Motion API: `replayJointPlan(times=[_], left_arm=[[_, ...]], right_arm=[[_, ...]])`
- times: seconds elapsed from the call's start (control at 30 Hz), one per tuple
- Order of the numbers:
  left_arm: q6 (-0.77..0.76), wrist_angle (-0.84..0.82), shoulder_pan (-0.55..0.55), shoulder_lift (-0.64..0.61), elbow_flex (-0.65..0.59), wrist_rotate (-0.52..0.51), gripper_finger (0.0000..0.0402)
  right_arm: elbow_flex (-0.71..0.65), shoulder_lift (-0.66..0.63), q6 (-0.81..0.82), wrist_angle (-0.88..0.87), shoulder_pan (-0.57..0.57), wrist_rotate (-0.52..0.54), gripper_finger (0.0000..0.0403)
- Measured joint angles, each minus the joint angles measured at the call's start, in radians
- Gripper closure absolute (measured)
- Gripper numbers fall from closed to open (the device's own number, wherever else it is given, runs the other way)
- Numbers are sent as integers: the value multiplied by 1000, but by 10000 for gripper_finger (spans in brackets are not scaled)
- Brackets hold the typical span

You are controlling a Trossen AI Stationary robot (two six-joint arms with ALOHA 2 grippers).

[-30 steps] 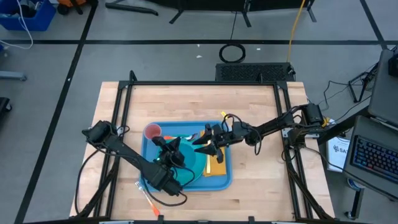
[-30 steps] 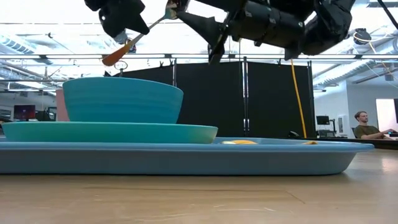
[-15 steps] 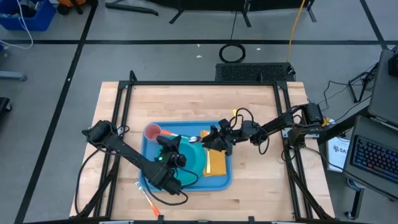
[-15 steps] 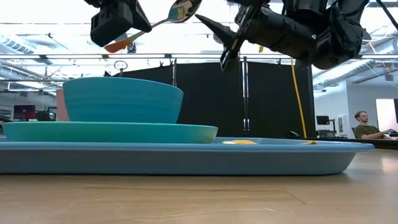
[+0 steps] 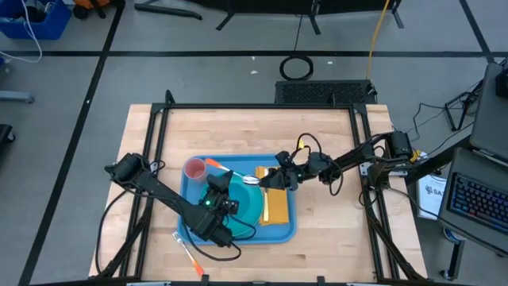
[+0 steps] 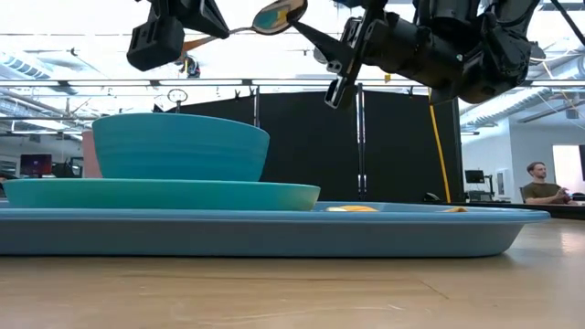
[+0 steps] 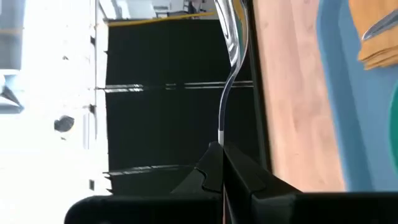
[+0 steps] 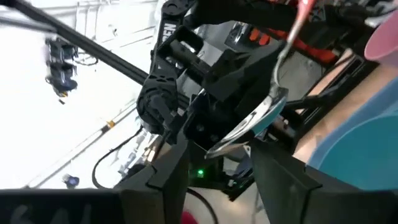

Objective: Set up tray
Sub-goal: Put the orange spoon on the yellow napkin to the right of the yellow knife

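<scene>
The blue tray (image 5: 279, 232) lies on the wooden table and carries a cyan plate (image 6: 160, 194) with a teal bowl (image 6: 180, 146) on it, a pink cup (image 5: 194, 168) and a yellow napkin (image 5: 276, 208). My left gripper (image 5: 222, 184) is above the bowl, shut on a metal spoon (image 5: 251, 179) with an orange handle (image 5: 214, 164). My right gripper (image 5: 274, 179) is open. It faces the spoon's bowl (image 8: 261, 118) from the table's right, a finger on either side, and I see no touch. My left gripper pinches the spoon's thin metal stem (image 7: 221, 138) between its two shut fingers, along the stem's length. The spoon is lifted clear above the bowl and plate. It lies nearly level, its bowl (image 6: 279, 14) pointing toward my right gripper and its orange handle behind the fingers.
An orange-handled utensil (image 5: 190, 258) lies on the wood near the table's near edge, left of the tray. A metal utensil (image 7: 380, 25) rests on the yellow napkin. Bare wood stretches beyond the tray toward the far edge. A person (image 6: 541, 183) sits far off in the room.
My left gripper has risen and tipped, so the spoon went from slanting with its handle down to nearly level. The spoon's bowl has moved toward my right gripper. My right gripper has drawn back a little toward the table's right, staying open.
</scene>
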Motion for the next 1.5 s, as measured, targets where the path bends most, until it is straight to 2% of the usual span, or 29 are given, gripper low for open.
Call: replayJointPlan(times=[0.23,0.6,0.77,1.1,1.23,1.5], left_arm=[[125,0,14,0,0,-28,401],[200,4,22,0,0,-60,401],[237,39,22,0,0,-75,401],[373,129,22,-2,0,-103,401],[357,143,22,-2,0,-94,401],[307,149,23,-1,0,-14,398]], right_arm=[[0,0,100,-22,0,-1,243],[0,1,141,-76,0,-1,248],[0,1,155,-77,1,0,282],[-1,3,138,-97,1,2,389],[-1,3,125,-141,-1,0,396],[1,0,82,-202,-11,-49,402]])
